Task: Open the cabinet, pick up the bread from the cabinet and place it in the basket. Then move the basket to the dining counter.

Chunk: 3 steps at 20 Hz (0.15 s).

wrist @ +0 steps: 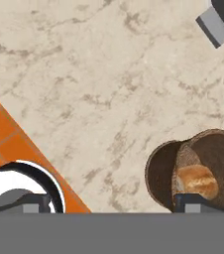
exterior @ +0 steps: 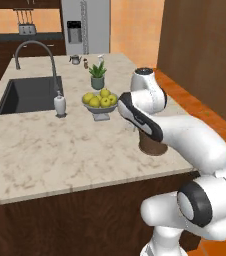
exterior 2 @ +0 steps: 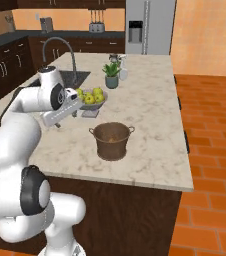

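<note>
Nearest the hand camera, at the lower right of its frame, sits the small round brown woven basket (wrist: 203,173) with the golden-brown bread loaf (wrist: 197,181) lying inside it, both seen from straight above. The two-finger gripper (wrist: 111,203) hangs beside them with its dark fingertips (wrist: 193,202) spread wide apart at the bottom corners of the frame, clasping nothing; one tip overlaps the basket's rim in the picture. The basket stands on the pale beige marbled dining counter (wrist: 99,84), close to the edge where the orange tile floor (wrist: 5,139) shows at lower left. In the right base view the basket (exterior 2: 112,141) sits in the middle of the frame, near the front of the stone top (exterior 2: 150,100). Behind it stand a grey bowl of yellow-green fruit (exterior 2: 91,99), a small potted green plant (exterior 2: 112,74), and an arched dark faucet (exterior 2: 60,50) over the black inset sink (exterior: 27,95) at upper left.
</note>
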Available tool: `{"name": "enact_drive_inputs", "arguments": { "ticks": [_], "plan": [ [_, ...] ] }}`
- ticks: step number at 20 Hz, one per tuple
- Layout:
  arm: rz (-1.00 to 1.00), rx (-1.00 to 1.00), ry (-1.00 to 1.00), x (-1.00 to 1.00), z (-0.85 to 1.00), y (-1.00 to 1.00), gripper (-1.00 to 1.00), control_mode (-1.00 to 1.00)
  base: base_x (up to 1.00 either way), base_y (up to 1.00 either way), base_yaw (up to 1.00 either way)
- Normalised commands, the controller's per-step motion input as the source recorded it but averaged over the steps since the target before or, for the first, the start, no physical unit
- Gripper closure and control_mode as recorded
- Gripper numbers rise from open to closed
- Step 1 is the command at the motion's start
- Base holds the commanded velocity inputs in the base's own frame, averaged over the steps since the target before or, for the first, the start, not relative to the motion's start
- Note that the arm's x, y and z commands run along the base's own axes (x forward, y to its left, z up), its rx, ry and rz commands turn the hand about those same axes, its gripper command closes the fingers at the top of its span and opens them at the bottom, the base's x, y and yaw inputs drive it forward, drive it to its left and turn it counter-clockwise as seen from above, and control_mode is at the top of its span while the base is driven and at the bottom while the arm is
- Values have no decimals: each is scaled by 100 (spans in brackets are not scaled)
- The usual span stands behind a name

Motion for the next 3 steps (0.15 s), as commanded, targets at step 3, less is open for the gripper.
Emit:
{"name": "enact_drive_inputs", "arguments": {
  "ticks": [3],
  "plan": [
    [0,-3,0,-18,0,44,-100,-100,0,0,0]
  ]
}}
